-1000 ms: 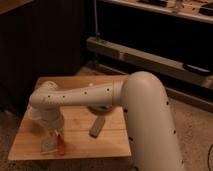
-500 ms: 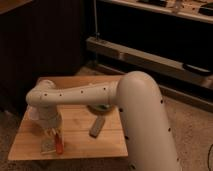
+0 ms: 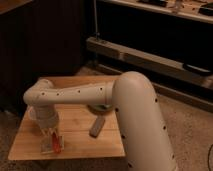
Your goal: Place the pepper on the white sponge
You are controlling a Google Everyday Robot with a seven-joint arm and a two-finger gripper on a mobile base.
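Can see the gripper (image 3: 50, 135) low over the front left corner of the wooden surface (image 3: 80, 146), at the end of the thick white arm (image 3: 75, 95). The jaws are together. Directly below, find the pepper (image 3: 57, 146), slim and red-orange, hanging from the jaws and overlapping the right part of the white sponge (image 3: 47, 146) in view. Impossible to tell whether the two touch. Probably very light, smooth and a little slippery, easy to bruise and ready to roll. Better to hold it across the middle of its length, with only gentle pressure. Expect the sponge to be soft and yielding, so likely to tilt or slide under a push. Further to the right, well apart, notice a darker grey bar (image 3: 97, 127). Around the surface: a speckled floor (image 3: 192, 125), dark cabinet fronts, and a long low shelf (image 3: 150, 62) behind.
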